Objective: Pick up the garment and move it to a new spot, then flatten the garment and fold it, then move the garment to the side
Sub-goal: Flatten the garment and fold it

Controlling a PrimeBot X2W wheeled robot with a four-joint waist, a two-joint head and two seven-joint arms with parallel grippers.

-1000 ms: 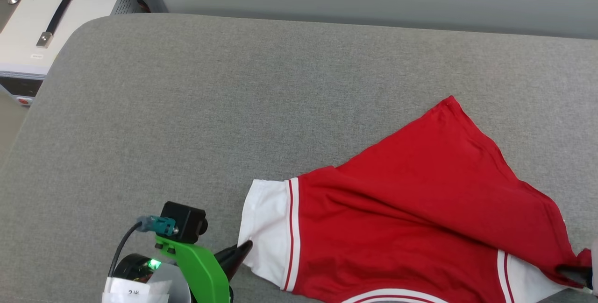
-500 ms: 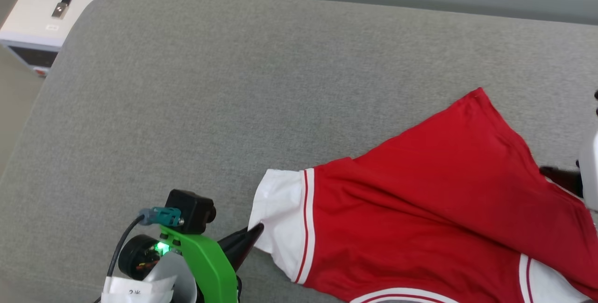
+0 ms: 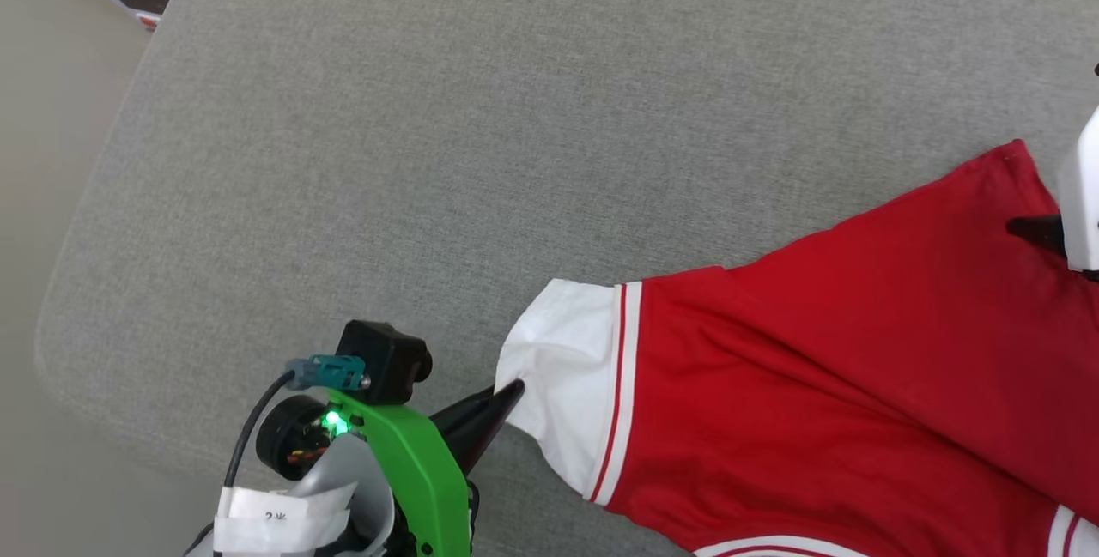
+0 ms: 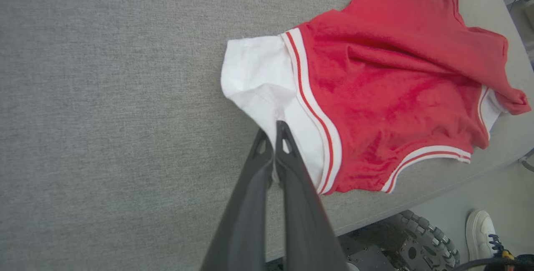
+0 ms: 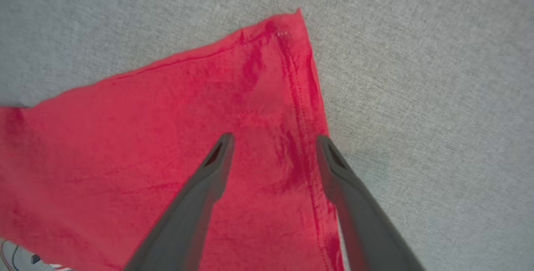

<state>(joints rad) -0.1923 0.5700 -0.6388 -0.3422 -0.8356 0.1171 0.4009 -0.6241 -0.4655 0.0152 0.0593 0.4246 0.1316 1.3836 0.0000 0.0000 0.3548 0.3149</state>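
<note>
1. The shirt (image 3: 816,368) lies rumpled along the surface's (image 3: 429,154) near edge, toward its right end.
2. The left claw (image 4: 275,131) is clenched on the white sleeve (image 3: 562,368).
3. The right claw (image 5: 273,141) is released, fingers spread over a red hem corner.

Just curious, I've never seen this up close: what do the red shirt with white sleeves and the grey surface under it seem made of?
The red short-sleeved shirt with white sleeves looks like thin, soft, matte knit fabric: it wrinkles and lies in loose folds, with stitched hems. The grey padded surface seems covered in matte woven upholstery cloth: fine flecked weave, rounded cushioned corner.
</note>
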